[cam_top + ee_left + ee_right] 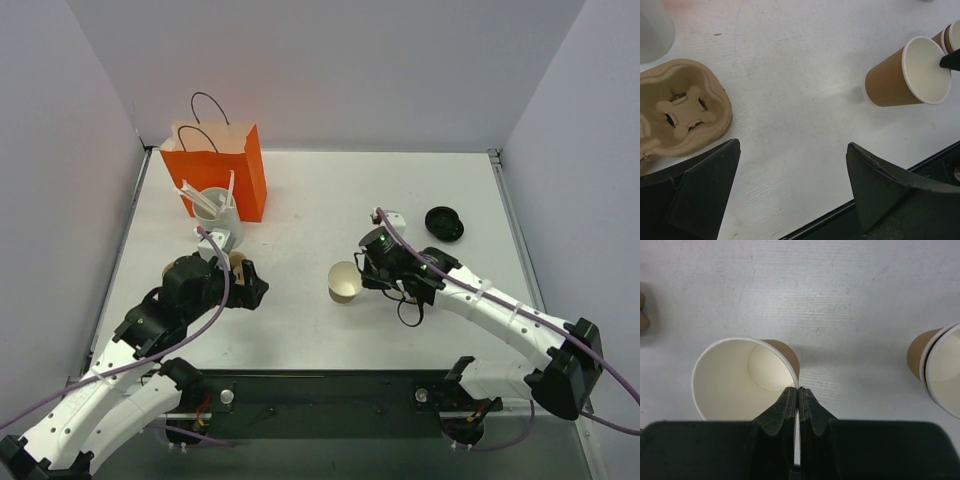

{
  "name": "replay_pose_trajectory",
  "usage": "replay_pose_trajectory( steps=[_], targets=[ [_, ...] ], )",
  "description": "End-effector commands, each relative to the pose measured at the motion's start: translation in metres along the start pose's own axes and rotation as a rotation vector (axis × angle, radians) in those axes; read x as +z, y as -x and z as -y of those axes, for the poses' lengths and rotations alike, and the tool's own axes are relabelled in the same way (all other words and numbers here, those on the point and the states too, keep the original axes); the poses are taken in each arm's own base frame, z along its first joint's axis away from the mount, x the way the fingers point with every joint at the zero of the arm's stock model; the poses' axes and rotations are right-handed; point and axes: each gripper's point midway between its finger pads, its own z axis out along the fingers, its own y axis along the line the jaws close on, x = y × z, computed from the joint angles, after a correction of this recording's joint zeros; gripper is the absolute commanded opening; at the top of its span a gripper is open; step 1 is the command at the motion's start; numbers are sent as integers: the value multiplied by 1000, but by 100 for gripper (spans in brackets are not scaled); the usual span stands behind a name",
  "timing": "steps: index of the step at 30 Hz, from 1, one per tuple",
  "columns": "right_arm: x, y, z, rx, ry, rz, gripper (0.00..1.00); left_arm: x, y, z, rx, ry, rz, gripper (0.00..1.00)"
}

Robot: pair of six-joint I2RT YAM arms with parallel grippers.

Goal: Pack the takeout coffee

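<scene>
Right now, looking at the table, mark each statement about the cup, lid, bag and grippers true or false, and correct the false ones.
1. The right gripper pinches the rim of the tan cup. True.
2. The tan cup has its black lid on. False: the cup is open, and the lid lies on the table apart from it.
3. The left gripper is shut on the cup carrier. False: it is open and holds nothing; the carrier lies on the table.
4. The orange bag stands upright at the far left. True.
</scene>
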Motion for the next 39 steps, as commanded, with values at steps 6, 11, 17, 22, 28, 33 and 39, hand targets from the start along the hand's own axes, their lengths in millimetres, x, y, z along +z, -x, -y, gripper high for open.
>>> replay_pose_trajectory(
  steps=[6, 11, 17, 22, 28, 33, 39],
  targets=[
    [29, -17, -4, 23, -66, -7, 0, -11, 24, -14, -30, 109, 74, 97],
    [41, -27, -1, 20, -88, -26, 1, -12, 25, -14, -32, 107, 83, 97],
    [46, -28, -1, 11, -98, -36, 7, -12, 24, -13, -32, 101, 82, 96],
    [45, -24, 2, 1, -113, -26, 16, -11, 24, -12, -32, 94, 79, 97],
    [31, -2, 7, -26, -102, 11, 23, -13, 26, -2, -30, 34, 96, 97],
    [7, 56, 56, 46, -202, 140, 26, -14, 27, 0, -29, 26, 100, 96],
    [-10, 112, 156, 182, -466, 240, 29, -13, 26, 2, -25, 14, 93, 97]
  ],
)
